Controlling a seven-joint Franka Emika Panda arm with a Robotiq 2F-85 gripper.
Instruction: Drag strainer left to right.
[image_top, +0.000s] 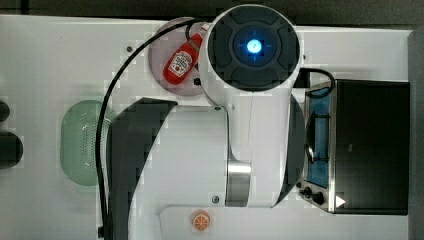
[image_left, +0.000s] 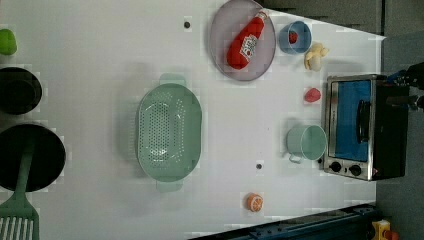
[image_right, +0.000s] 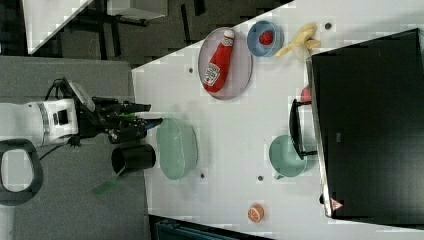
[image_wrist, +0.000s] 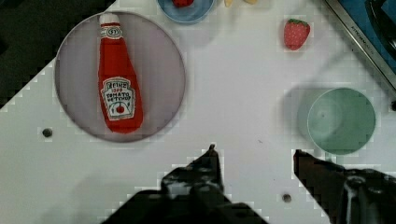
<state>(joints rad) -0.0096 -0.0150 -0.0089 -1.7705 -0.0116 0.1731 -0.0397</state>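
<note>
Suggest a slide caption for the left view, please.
Mint strainer lies untouched mid-table, between black pots and toaster oven.

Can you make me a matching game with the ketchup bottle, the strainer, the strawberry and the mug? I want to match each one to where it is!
Things:
1. ketchup bottle
2. strainer
3. strawberry
4. mug

Places:
A. alone in the middle of the white table
B. lying on the round grey plate
C. just in front of the oven's knobs
D. between the banana and the oven

Pairs: 1-B, 2-A, 3-D, 4-C
</note>
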